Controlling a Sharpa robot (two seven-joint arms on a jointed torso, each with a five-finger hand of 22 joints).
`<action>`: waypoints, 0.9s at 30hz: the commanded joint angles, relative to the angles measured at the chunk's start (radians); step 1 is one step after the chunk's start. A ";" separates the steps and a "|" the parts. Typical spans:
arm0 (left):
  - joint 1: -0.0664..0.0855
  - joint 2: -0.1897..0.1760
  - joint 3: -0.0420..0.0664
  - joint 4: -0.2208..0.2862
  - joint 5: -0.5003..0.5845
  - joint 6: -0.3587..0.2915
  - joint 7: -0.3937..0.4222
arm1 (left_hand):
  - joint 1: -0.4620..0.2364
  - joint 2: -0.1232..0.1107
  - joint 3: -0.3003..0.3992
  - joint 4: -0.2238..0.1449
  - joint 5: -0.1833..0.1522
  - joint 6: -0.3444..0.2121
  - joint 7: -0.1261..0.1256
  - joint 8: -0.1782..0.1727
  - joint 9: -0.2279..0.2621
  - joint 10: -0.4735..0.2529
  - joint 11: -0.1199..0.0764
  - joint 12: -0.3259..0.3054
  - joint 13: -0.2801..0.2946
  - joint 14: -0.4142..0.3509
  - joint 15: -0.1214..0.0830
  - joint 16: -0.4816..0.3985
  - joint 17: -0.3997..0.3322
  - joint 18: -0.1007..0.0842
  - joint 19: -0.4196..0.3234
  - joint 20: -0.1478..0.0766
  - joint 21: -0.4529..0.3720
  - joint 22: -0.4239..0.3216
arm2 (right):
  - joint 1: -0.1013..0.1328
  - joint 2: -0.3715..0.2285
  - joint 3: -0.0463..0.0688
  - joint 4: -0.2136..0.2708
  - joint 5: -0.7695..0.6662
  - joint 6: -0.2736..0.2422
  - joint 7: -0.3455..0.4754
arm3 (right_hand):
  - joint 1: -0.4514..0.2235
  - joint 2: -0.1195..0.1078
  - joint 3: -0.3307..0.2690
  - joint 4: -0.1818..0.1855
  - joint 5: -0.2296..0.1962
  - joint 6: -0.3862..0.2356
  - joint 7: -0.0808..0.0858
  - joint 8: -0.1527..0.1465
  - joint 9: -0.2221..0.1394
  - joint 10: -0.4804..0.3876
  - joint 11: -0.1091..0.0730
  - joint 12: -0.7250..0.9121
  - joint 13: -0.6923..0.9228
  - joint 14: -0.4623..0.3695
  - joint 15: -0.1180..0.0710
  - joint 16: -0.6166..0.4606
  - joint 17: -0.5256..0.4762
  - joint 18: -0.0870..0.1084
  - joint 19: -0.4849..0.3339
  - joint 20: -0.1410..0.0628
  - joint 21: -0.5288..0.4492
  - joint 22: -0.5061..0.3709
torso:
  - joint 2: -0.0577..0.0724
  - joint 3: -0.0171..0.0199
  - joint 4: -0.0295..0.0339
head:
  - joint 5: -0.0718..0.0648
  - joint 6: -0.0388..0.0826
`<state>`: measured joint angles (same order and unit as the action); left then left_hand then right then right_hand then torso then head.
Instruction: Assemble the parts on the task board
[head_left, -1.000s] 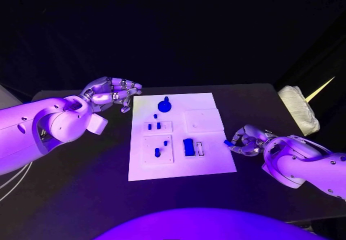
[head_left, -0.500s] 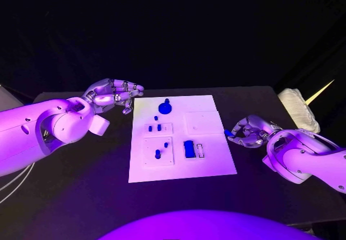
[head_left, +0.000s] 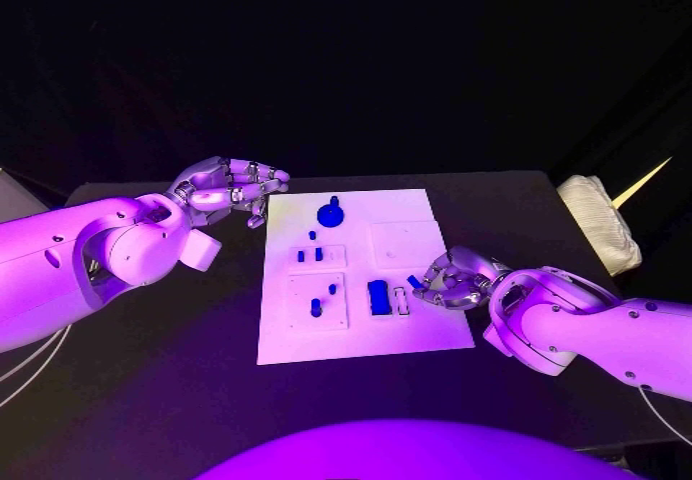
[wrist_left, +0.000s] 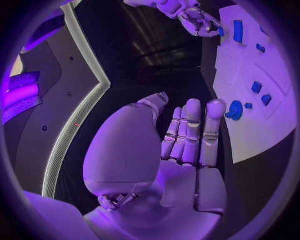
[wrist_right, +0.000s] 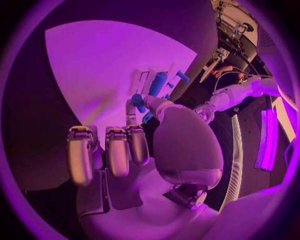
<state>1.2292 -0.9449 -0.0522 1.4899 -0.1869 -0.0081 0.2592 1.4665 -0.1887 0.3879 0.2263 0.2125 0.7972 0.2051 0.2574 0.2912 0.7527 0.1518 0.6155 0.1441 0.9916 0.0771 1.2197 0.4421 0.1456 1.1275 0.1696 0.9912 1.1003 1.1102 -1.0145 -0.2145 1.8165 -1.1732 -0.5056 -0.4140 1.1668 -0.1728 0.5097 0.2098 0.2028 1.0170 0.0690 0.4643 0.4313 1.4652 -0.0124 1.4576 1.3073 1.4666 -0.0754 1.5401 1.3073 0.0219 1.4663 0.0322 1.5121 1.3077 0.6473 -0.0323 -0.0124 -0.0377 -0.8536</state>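
**Right hand with a small part at the board's edge**

Head view: the white task board lies in the middle of the black bench. The left hand hovers beside the board's far left corner, its fingers curled and holding nothing. The right hand is over the right edge and pinches a small blue part, just beside the long blue block. A round blue part stands at the far end.

Left wrist view: the left hand holds nothing, fingers together.

Right wrist view: the right hand grips the small blue part at its fingertips, above the board.
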 joint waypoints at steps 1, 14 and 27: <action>0.000 0.000 0.001 0.004 0.006 0.014 0.004 | -0.008 0.001 0.005 0.001 0.000 -0.002 0.006 0.005 -0.001 0.001 -0.001 0.003 0.000 -0.004 0.000 -0.003 0.001 0.003 -0.004 0.000 -0.004 -0.001 | -0.004 0.015 0.000 -0.004 0.042 0.029 -0.020 | -0.014 -0.001 0.001 0.006 -0.007 0.020 -0.015 0.007 0.001 0.058 -0.007 0.008 0.209 0.094 -0.007 0.003 0.215 -0.011 0.093 -0.008 0.000 0.249 | -0.002 0.0001 -0.0018 | 0.001 -0.005; 0.000 -0.002 0.001 0.005 0.006 0.016 0.002 | -0.010 0.002 0.006 0.001 0.000 -0.003 0.007 0.006 -0.002 0.000 0.000 0.003 0.000 -0.004 0.000 -0.004 0.001 0.003 -0.003 0.000 -0.003 0.000 | -0.010 0.051 0.000 -0.016 0.059 0.066 -0.051 | -0.071 -0.002 -0.004 0.020 -0.013 0.028 -0.019 0.018 0.007 0.066 -0.010 0.023 0.218 0.094 -0.010 0.003 0.217 -0.011 0.093 -0.011 0.000 0.249 | -0.002 0.0006 -0.0013 | 0.003 -0.010; 0.000 -0.005 0.001 0.008 0.006 0.018 -0.001 | -0.010 0.002 0.006 0.001 0.000 -0.003 0.007 0.006 -0.002 0.000 0.000 0.003 0.000 -0.004 0.000 -0.004 0.001 0.003 -0.003 0.000 -0.003 0.000 | -0.012 0.066 0.000 -0.029 0.031 0.106 -0.064 | -0.080 -0.002 -0.005 0.022 -0.011 0.028 -0.019 0.020 0.007 0.067 -0.010 0.024 0.218 0.094 -0.010 0.001 0.214 -0.010 0.092 -0.011 -0.004 0.248 | -0.002 0.0010 -0.0013 | 0.005 -0.017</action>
<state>1.2292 -0.9506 -0.0520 1.4950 -0.1867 -0.0069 0.2546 1.4665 -0.1887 0.3878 0.2263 0.2125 0.7972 0.2051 0.2574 0.2908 0.7528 0.1519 0.6155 0.1441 0.9916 0.0771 1.2197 0.4419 0.1455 1.1275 0.1696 0.9912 1.1003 1.0993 -0.9505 -0.2142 1.7890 -1.1220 -0.4303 -0.4690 1.0946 -0.1761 0.5041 0.2268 0.1950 1.0400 0.0464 0.4804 0.4386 1.4686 -0.0161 1.4790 1.3080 1.4630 -0.0789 1.5400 1.3081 0.0219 1.4662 0.0252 1.5121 1.3073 0.6460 -0.0316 -0.0134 -0.0328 -0.8695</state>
